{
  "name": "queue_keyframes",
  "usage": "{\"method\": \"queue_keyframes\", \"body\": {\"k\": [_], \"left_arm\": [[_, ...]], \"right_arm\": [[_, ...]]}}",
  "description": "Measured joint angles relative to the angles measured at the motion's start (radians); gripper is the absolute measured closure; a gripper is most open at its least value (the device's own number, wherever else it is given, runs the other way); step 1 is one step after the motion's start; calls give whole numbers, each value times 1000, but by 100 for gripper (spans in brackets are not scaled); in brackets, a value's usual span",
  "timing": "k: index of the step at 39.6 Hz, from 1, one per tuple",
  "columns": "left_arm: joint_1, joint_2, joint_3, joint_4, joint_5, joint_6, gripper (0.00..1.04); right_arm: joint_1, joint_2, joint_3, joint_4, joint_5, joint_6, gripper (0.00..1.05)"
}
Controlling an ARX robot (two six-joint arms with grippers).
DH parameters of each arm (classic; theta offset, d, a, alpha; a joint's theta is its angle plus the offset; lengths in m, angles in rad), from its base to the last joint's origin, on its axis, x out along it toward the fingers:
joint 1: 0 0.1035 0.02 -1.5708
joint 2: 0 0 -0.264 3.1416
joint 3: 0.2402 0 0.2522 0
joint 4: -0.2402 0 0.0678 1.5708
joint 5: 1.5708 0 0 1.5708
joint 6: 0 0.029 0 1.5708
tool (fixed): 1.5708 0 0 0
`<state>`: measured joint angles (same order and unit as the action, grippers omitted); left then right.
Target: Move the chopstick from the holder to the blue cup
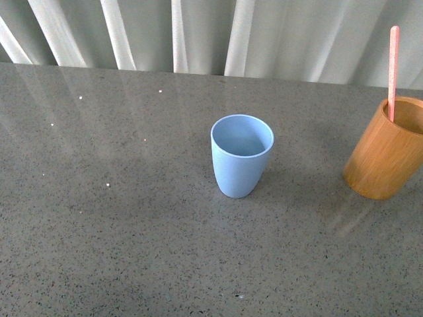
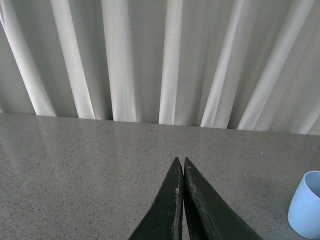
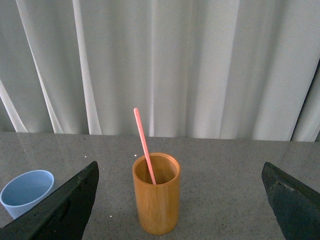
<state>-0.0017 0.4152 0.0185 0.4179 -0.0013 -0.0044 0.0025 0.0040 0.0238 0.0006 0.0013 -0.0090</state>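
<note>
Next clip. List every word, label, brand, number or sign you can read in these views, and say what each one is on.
None: no readable text in any of the three views.
The blue cup is plain, with no print or logo.
The wooden holder shows only its grain.
The chopstick has no visible marking, though it is too thin to rule out fine print.
The speckled tabletop and white curtain carry no signs.

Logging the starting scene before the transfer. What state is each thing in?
chopstick: leaning in the holder, ungripped.
holder: upright, chopstick inside.
blue cup: upright, empty.
left hand: shut, holding nothing.
right hand: open, holding nothing, facing the holder.
</note>
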Motion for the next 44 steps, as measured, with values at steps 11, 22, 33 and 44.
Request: {"method": "queue_keyframes", "body": {"k": [11, 22, 33, 44], "left_arm": [[0, -146, 0, -145, 0, 0, 101], [0, -219, 0, -218, 0, 0, 101], [0, -388, 0, -410, 0, 0, 101], [0, -411, 0, -417, 1, 0, 95]], "right_arm": [[0, 0, 0, 0, 0, 0, 10], [0, 0, 0, 0, 0, 0, 10], [0, 0, 0, 0, 0, 0, 10], [0, 0, 0, 0, 0, 0, 10]]}}
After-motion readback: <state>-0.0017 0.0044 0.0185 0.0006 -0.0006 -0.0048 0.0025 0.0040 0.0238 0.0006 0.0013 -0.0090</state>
